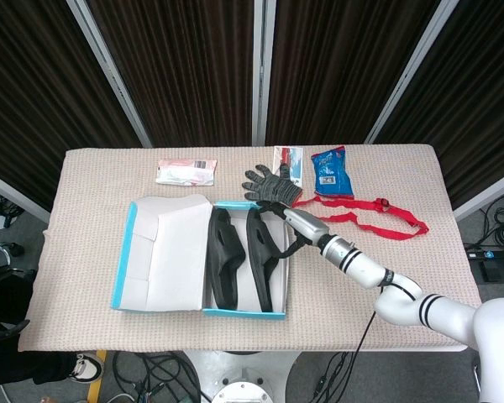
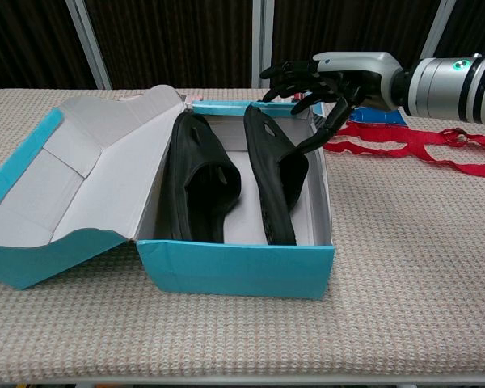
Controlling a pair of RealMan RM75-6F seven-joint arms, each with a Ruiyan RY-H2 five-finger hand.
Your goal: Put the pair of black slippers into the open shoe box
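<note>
Both black rubber slippers [image 1: 242, 262] [image 2: 234, 174] lie inside the open teal cardboard shoe box [image 1: 126, 252] [image 2: 234, 271], which sits on the beige woven counter [image 1: 84, 185] [image 2: 404, 259]. The left slipper lies flat; the right one stands tilted on its edge against the box's right wall. The right hand [image 1: 296, 225] [image 2: 327, 79] is above the box's far right corner, its black fingers [image 2: 287, 71] spread apart and gripping nothing; one finger reaches down beside the tilted slipper, contact unclear. The left hand does not appear in either view.

Behind the box lie a grey knit glove [image 1: 269, 183], a blue printed packet [image 1: 329, 171], a red strap [image 1: 386, 215] [image 2: 436, 149], a pink-and-white packet [image 1: 186, 170] and a small printed card [image 1: 289, 161]. No lettering on any of them is legible.
</note>
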